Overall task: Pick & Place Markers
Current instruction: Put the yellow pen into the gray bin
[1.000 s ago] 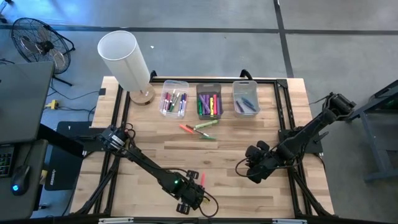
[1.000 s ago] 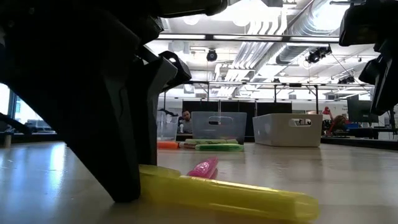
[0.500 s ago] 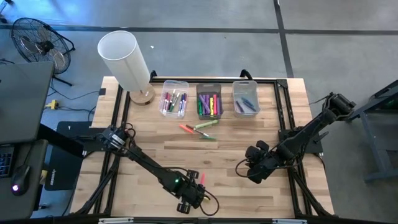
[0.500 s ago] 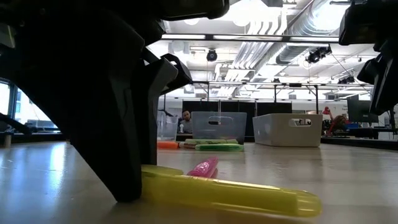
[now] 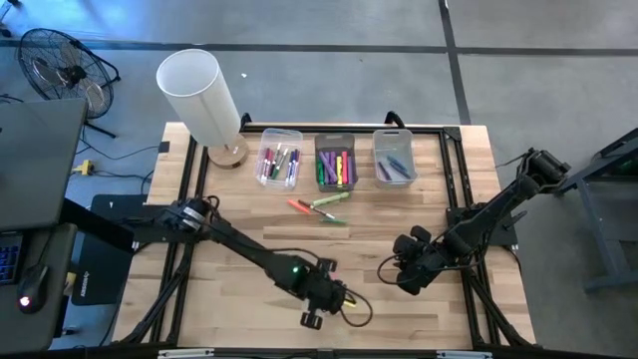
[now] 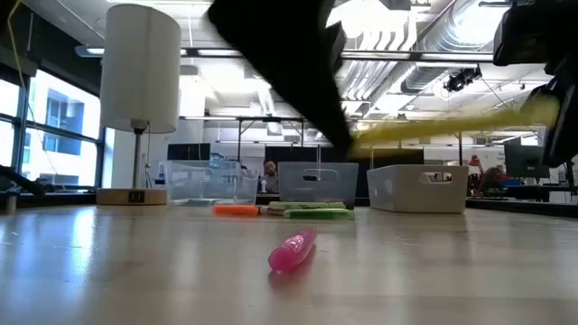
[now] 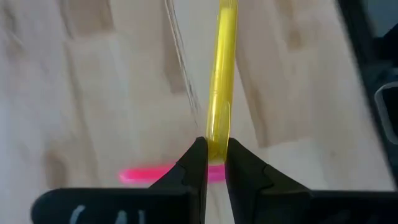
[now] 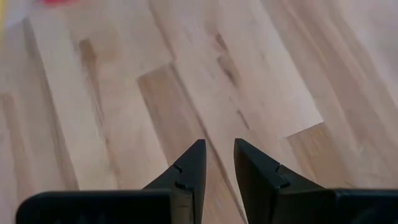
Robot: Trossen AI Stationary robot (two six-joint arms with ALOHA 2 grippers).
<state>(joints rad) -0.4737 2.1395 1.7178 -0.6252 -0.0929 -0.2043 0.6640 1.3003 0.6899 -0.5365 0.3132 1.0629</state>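
A yellow marker [image 7: 222,74] is in my left gripper [image 7: 211,149], which is shut on it above the near middle of the table [image 5: 339,297]. In the low view the marker [image 6: 452,126] hangs high in the air. A pink marker [image 6: 293,250] lies flat on the wood below and beside the gripper [image 7: 143,175]. An orange marker [image 5: 299,206] and green markers [image 5: 330,200] lie loose before the bins. My right gripper [image 8: 219,155] waits over bare wood at the right [image 5: 404,274], its fingers a narrow gap apart and touching nothing. My left gripper pinches the yellow marker's near end [image 7: 215,138] between its two fingers. The rest of the barrel sticks out forward past the fingertips. In the low view the fingers [image 6: 339,135] slant down from above and the marker lies about level, lifted clear of the table.
Three bins stand in a row at the far edge, left [image 5: 279,160], middle [image 5: 336,163] and right [image 5: 394,158], each with markers inside. A white-shaded lamp [image 5: 197,90] on a wooden base [image 5: 227,152] stands at the far left. Bare wood lies between the arms.
My left gripper has risen from the table and moved toward the right edge, carrying the yellow marker. The marker lay on the wood with the fingers around its end; now it is lifted clear and about level. The pink marker has stayed in place.
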